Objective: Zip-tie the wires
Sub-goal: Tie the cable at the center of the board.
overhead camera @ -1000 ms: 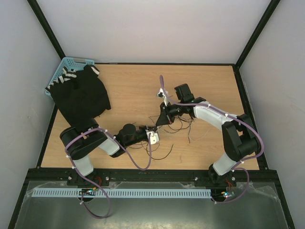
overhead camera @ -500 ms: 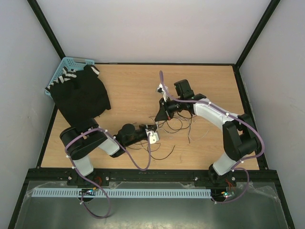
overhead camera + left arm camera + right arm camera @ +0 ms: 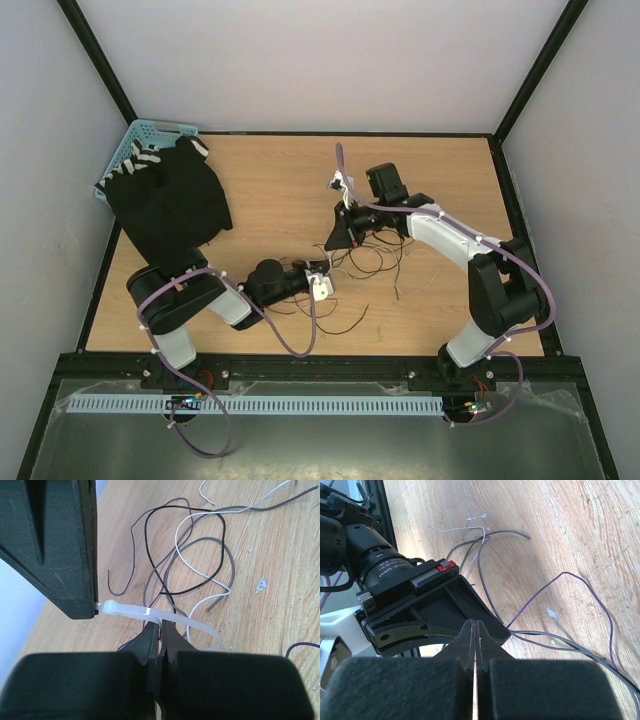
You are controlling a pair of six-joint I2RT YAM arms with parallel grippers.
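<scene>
Zip tie (image 3: 131, 611), pinched in left tool (image 3: 160, 629), shows best from left wrist.

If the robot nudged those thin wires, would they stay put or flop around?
The wires would probably flop and drag together: they lie in loose, overlapping curls. Likely very light, being so thin. They shouldn't roll, lying mostly flat.
</scene>
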